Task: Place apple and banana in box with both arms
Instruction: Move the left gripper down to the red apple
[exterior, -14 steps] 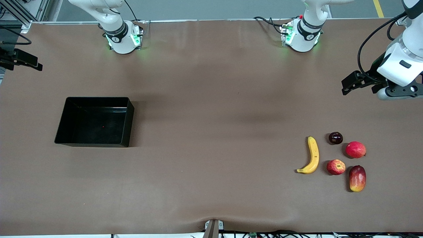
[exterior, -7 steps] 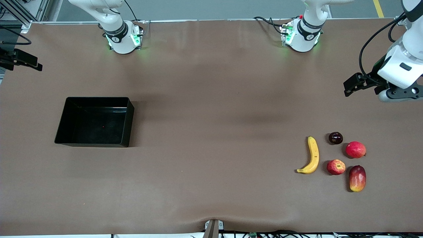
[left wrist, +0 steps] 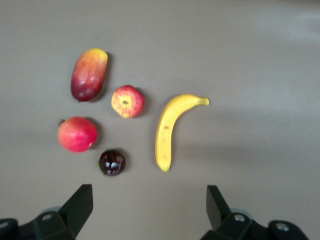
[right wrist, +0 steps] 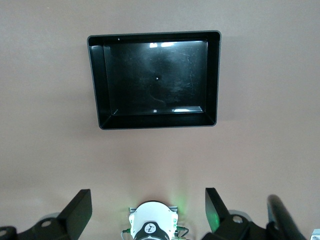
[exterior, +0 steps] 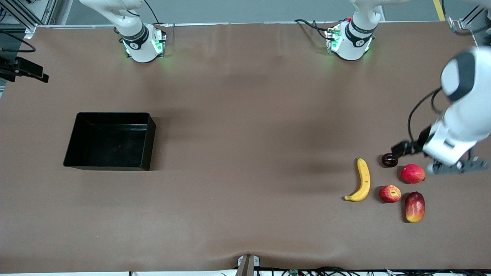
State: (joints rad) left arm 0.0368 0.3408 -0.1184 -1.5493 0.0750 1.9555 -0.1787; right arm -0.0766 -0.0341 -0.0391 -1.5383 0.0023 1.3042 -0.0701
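1. Front view: the left claw [exterior: 399, 147] has swung down from the surface's [exterior: 245, 115] edge to hang over the dark round fruit [exterior: 389, 160], fingers apart and empty.
2. Banana [exterior: 362, 180] and apple [exterior: 389, 193] lie untouched beside it; a first pick looks imminent.
3. Right claw [right wrist: 147, 210], fingers apart, waits off to the side of the empty box [exterior: 71, 153], well away at the right arm's end.

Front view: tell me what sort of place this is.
Most likely a robotics lab test bench. Two white arms are bolted to a brown-covered table, cables run along its edges, and fruit props, a banana and an apple among them, lie apart from an empty black box.
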